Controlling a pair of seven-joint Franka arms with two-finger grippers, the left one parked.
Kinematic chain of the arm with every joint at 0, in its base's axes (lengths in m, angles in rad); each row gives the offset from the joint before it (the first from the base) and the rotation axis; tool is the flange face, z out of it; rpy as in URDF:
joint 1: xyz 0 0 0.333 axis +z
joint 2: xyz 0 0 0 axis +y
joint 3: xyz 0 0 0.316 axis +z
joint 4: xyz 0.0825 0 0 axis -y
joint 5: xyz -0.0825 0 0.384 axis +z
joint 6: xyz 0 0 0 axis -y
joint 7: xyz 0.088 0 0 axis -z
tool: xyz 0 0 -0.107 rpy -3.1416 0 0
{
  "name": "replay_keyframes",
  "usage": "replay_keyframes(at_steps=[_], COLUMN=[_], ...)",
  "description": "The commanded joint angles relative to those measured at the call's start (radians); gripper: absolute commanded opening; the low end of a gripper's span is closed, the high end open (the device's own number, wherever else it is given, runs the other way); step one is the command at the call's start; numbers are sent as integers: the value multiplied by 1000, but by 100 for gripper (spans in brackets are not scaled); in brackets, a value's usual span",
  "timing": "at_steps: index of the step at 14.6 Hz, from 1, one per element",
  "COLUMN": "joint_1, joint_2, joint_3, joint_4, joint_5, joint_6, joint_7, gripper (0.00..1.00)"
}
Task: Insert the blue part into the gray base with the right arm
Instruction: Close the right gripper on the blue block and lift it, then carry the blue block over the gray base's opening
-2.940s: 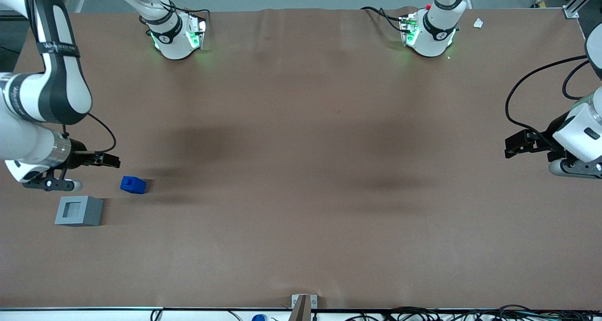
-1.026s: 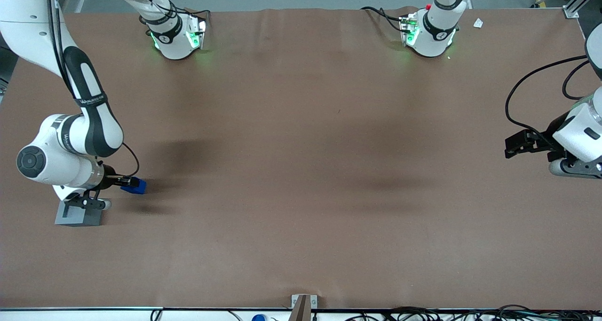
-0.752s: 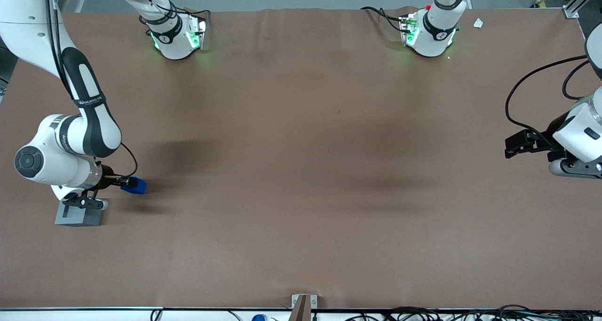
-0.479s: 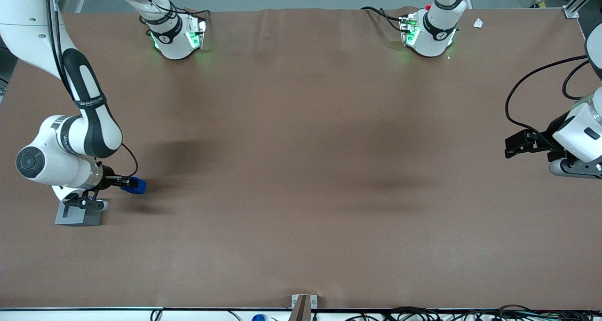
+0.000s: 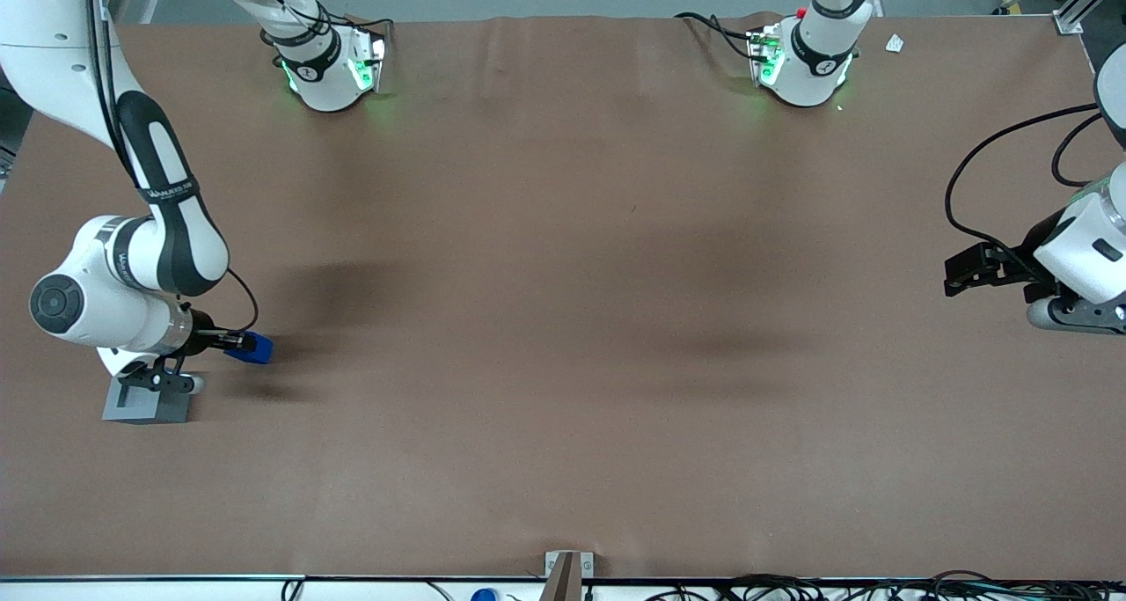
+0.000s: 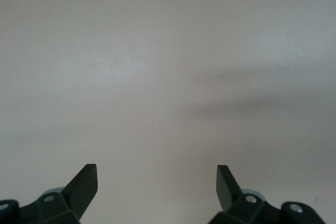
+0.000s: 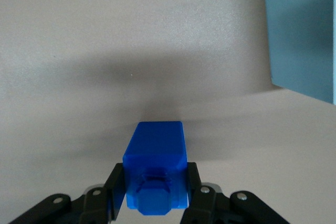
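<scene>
Gripping the blue part (image 7: 155, 165) between its two black fingers (image 7: 116, 187), the gripper (image 5: 236, 346) of the right arm (image 5: 158, 231) is sitting low over the brown surface (image 5: 563, 319) at the working arm's end. The fingers are pressing against the two sides of the part, so the gripper is closed around it. In the wrist view the blue part is showing as a bright, glossy blue block with rounded edges, its smaller stepped nub with clipped corners pointing toward the camera and its longer body reaching out past the fingertips. A soft shadow is lying on the surface under it; whether the part is resting on the surface or raised a little off it cannot be told.

The gray base (image 5: 145, 403) is standing on the surface just beside the gripper, nearer to the front camera than the blue part, and apart from it. It is looking like a light-gray boxy block, with part of its top being covered by the arm's wrist in the front view. In the wrist view only one flat gray-blue face and a corner of it (image 7: 304, 35) are showing.
</scene>
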Motion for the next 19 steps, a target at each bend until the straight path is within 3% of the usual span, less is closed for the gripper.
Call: replay_keyframes(at_steps=[1, 12, 19], joint_1=[-8, -112, -190], joint_2=[-19, -82, -73], joint_3=[11, 8, 3], joint_4=[8, 298, 394], joint_5=[8, 8, -12], joint_6=[-55, -498, -542], joint_7=[-10, -301, -373], gripper=[2, 1, 0])
